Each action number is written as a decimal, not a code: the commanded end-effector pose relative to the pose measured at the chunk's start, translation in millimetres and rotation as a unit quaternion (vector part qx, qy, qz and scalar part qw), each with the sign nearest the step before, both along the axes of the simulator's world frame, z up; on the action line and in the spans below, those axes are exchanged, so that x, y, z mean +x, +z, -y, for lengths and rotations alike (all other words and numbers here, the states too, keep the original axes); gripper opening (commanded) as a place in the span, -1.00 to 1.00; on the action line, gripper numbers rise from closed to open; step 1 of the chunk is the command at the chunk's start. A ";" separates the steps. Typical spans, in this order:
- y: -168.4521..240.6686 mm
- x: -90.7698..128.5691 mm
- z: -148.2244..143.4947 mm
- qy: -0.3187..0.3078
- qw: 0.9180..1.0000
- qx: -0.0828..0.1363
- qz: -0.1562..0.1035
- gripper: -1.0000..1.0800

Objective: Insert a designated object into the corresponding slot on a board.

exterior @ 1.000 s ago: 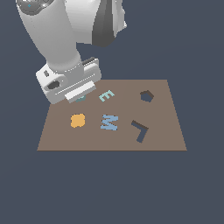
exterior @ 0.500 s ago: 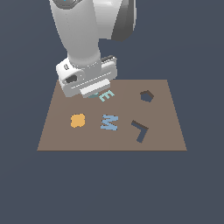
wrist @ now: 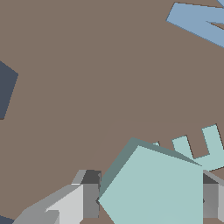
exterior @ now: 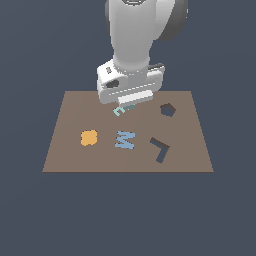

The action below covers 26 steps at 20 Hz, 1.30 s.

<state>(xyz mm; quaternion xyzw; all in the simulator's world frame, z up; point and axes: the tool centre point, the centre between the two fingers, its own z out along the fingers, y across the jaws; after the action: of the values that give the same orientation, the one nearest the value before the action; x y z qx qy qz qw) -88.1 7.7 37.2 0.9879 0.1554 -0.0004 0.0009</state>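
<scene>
My gripper (exterior: 127, 105) hangs over the far middle of the brown board (exterior: 70, 160), just above the pale teal letter E (exterior: 119, 110). In the wrist view it (wrist: 151, 200) is shut on the pale teal pentagonal block (wrist: 153, 188), with a finger (wrist: 89, 199) on each side, and holds it clear of the board. The dark polygon slot (exterior: 167, 110) lies to the exterior view's right of the gripper and is empty. It also shows at the edge of the wrist view (wrist: 6, 89). In the exterior view the hand hides most of the block.
An orange rounded blob (exterior: 89, 137), a blue letter (exterior: 124, 139) and a dark L-shaped recess (exterior: 160, 149) lie on the near half of the board. The letter E (wrist: 201, 146) and the blue letter (wrist: 197, 22) also show in the wrist view.
The arm has moved toward the exterior view's right, from the board's far left corner to above the letter E, carrying the block closer to the slot.
</scene>
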 end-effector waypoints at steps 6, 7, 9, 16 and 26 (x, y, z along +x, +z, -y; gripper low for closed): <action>1.7 3.2 -62.2 -0.069 0.998 0.000 0.000 -1.00; 1.9 4.3 -69.1 -0.077 0.997 0.000 0.000 -1.00; 2.2 6.7 -82.0 -0.092 0.996 0.000 0.000 -1.00; 3.0 15.8 -116.8 -0.131 0.991 -0.001 0.000 -1.00; 3.4 24.2 -137.2 -0.155 0.988 -0.001 0.000 -1.00</action>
<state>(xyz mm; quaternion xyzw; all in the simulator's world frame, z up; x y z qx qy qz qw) -64.8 143.9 40.4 1.0000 0.0026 -0.0004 0.0017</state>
